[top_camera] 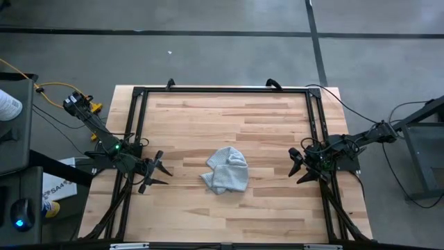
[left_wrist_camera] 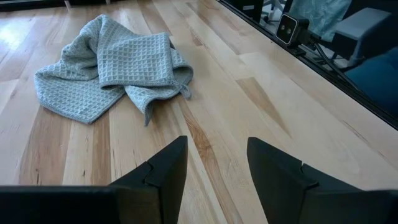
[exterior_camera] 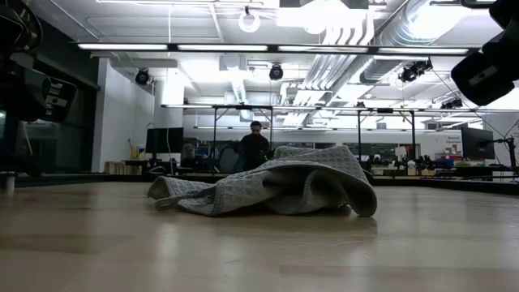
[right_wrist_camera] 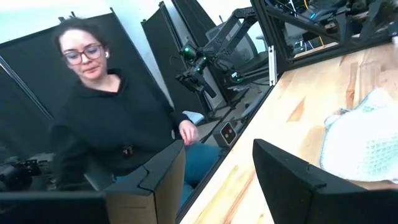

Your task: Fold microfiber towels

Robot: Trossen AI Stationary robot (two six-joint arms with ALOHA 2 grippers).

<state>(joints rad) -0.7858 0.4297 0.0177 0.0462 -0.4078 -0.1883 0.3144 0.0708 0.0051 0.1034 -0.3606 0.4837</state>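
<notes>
The left gripper (top_camera: 158, 173) waits at the left side of the wooden table (top_camera: 277, 208), likely parked there because no grasp has begun; its fingers (left_wrist_camera: 168, 168) stand part open and hold nothing. The microfiber towel (top_camera: 226, 169) lies crumpled mid-table between both arms, not yet folded. The right gripper (top_camera: 300, 167) mirrors this on the right, jaws part open, touching nothing.

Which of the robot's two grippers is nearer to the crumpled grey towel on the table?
Left, narrowly. The left gripper sits open off one side of the towel; the right gripper sits open off the opposite side, slightly farther. Neither touches it.
</notes>
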